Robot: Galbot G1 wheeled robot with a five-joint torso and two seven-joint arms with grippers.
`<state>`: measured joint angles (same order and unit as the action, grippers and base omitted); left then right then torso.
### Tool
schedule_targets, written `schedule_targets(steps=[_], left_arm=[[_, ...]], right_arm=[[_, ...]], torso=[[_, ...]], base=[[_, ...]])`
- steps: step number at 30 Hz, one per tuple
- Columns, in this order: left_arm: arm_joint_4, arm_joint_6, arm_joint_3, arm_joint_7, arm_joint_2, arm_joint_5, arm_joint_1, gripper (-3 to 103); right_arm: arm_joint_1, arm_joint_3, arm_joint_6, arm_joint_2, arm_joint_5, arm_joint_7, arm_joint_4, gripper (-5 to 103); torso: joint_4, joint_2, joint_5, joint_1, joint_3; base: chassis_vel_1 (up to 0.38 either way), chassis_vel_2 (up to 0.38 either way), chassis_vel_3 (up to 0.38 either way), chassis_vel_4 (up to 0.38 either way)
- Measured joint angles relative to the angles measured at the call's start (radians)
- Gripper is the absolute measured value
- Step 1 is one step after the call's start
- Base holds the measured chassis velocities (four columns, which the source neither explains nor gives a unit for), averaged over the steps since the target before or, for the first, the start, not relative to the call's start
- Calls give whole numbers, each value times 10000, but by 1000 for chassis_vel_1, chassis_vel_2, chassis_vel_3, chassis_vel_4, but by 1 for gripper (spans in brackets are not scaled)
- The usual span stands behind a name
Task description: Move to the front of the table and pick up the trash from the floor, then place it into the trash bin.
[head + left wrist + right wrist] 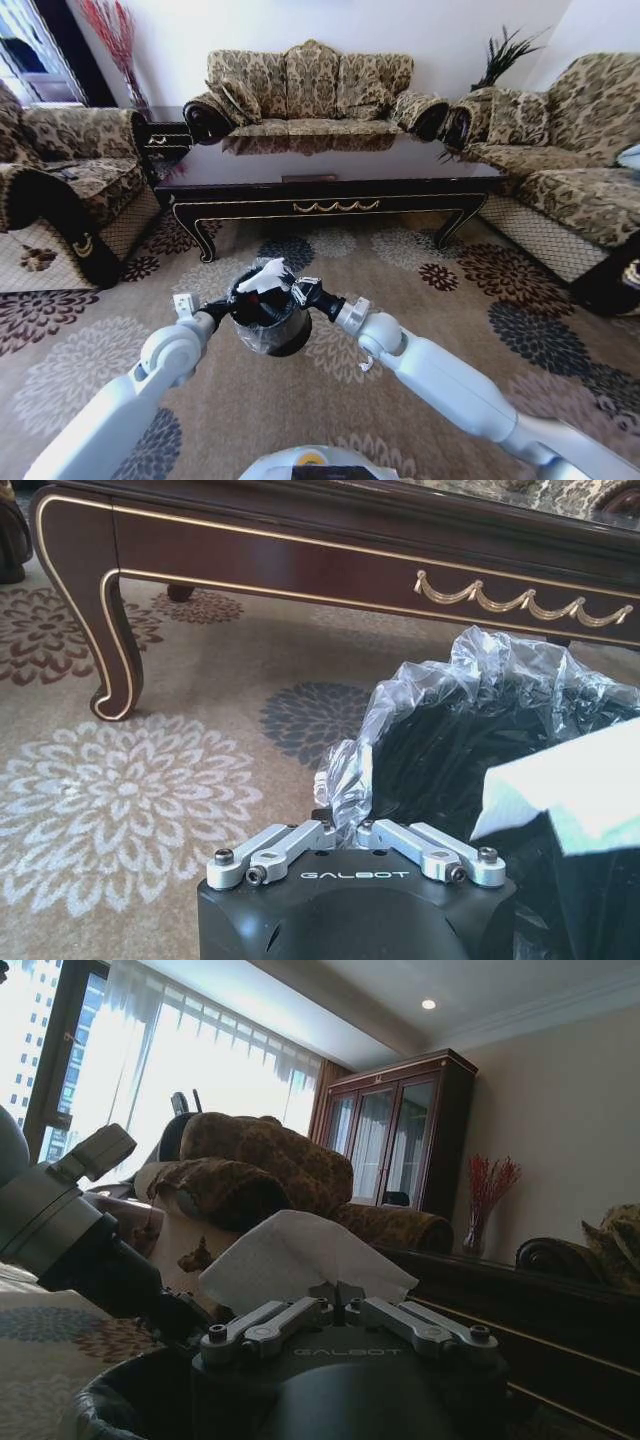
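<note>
1. The worktop (330, 185), dark and gold-trimmed, stands at 12 o'clock across the flowered floor (420, 300).
2. The trash bin (268, 322) stands between both arms.
3. Right claw (297, 290), marked "GALBOT", is clamped on white paper trash (262, 276) above the bin.
4. Left claw (358, 820), also marked "GALBOT", pinches the liner (470, 675) at the bin's 9 o'clock rim.

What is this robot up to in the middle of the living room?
It is tidying litter off the carpet in front of the long coffee table. The right gripper is shut on a white paper square and holds it right over the small black trash bin, not yet let go. The left gripper is pinched on the bin's clear plastic liner at the rim.
</note>
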<state>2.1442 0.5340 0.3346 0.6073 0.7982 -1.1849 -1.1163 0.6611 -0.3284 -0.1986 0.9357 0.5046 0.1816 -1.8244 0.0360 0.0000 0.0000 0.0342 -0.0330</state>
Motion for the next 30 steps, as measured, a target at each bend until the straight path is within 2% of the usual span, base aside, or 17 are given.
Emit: schedule_targets(steps=[2,5,6,8,10,11,14,15,19,21,22,25,27,30], left_arm=[[-6,12,31,9,-2,-2,-4,3],[-9,27,47,9,5,-1,-24,3],[-10,38,61,10,17,1,-48,3],[-11,41,71,9,24,6,-64,3],[-11,46,121,9,32,22,-91,3],[-11,46,121,9,32,22,-91,3],[-5,48,215,9,32,42,-155,3],[-5,48,215,9,32,42,-155,3],[117,61,305,7,5,61,-302,3],[136,64,322,6,3,64,-325,3],[156,65,340,6,0,67,-346,3],[203,72,385,3,-29,75,-411,3],[258,77,428,-2,-69,79,-459,3],[282,81,462,0,-91,90,-488,3]], right_arm=[[12,-48,16,19,-11,28,33,8],[25,-52,20,26,-14,48,50,14],[44,-52,24,24,-14,63,51,25],[56,-51,26,18,-14,72,51,25],[94,-42,28,-21,-15,97,25,36],[94,-42,28,-21,-15,97,25,36],[178,18,29,-89,-74,143,-30,52],[178,18,29,-89,-74,143,-30,52],[310,143,29,-165,-269,277,-61,73],[327,158,29,-174,-310,301,-61,73],[339,173,29,-185,-364,320,-61,79],[351,252,26,-212,-799,351,-4,90],[311,389,-32,-229,-1736,499,142,98],[204,480,-97,-271,-2394,642,253,100]], torso=[[0,0,0,0,1],[0,0,0,0,1],[0,-1,0,0,1],[0,0,0,0,1],[0,0,0,0,1],[0,0,0,0,1],[0,0,0,0,1],[0,0,0,0,1],[1,0,0,0,1],[1,0,0,0,1],[1,0,0,0,1],[0,0,0,0,1],[1,0,0,0,1],[1,0,0,0,1]], base=[[0,0,0,0],[0,0,0,0],[0,0,0,0],[0,0,0,0],[0,0,0,0],[0,0,0,0],[0,0,0,0],[0,0,0,0],[0,0,0,0],[0,0,0,0],[0,0,0,0],[0,0,0,0],[0,0,0,0],[0,0,0,0]])
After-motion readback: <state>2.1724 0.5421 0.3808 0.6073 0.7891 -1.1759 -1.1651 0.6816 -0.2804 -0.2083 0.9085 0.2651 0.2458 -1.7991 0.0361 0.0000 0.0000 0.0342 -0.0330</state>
